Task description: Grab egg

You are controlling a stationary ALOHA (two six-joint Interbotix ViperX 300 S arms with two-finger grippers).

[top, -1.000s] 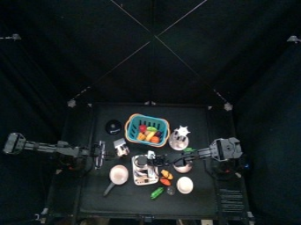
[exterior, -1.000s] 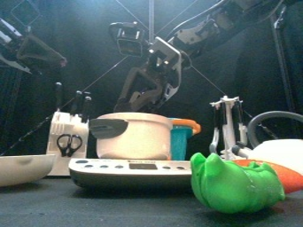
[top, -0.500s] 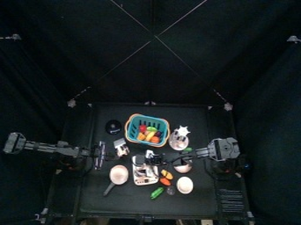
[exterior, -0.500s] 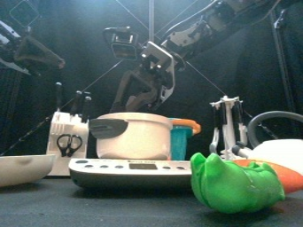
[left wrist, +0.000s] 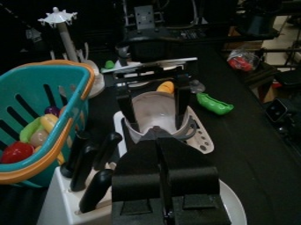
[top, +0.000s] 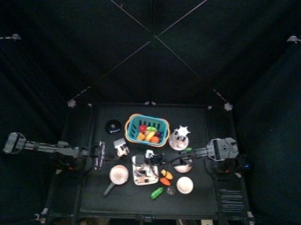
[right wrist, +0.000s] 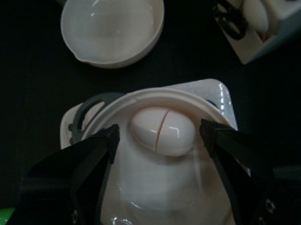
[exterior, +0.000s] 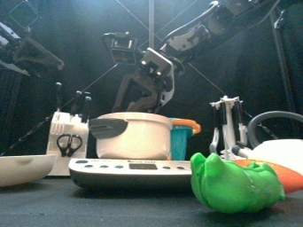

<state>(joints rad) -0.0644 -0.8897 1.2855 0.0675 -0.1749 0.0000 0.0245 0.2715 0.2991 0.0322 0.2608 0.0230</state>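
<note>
- Left arm point(top: 47, 148) rests at the left edge of the surface. Its pincer point(left wrist: 165, 172) looks pressed together and holds nothing.
- Basket point(left wrist: 41, 98) sits beside that pincer and plays no part in the task.
- Pot point(exterior: 136, 135) stands on the scale point(exterior: 130, 170), left of centre in the front view. The egg point(right wrist: 163, 130) lies inside it, near the side wall, clear of the rim.
- The egg is white, smooth and glossy. A faint seam runs across it, so it is probably a hollow two-part toy.
- Expected handling: light and rigid, but slippery. The curved sides could squirt out from flat jaws if the pinch lands off-centre. A hard squeeze might split it at the seam.
- Best hold, as judged: across the widest part, jaws on opposite flanks, closing gently and evenly. Come low enough to pass the egg's widest part, but stay short of the pot floor.
- Right pincer point(right wrist: 159, 132) hangs over the pot, spread to its widest. One jaw stands on each side of the egg and neither touches it.
- Risk: a jaw could catch the pot wall and shift the pot on the scale.
</note>
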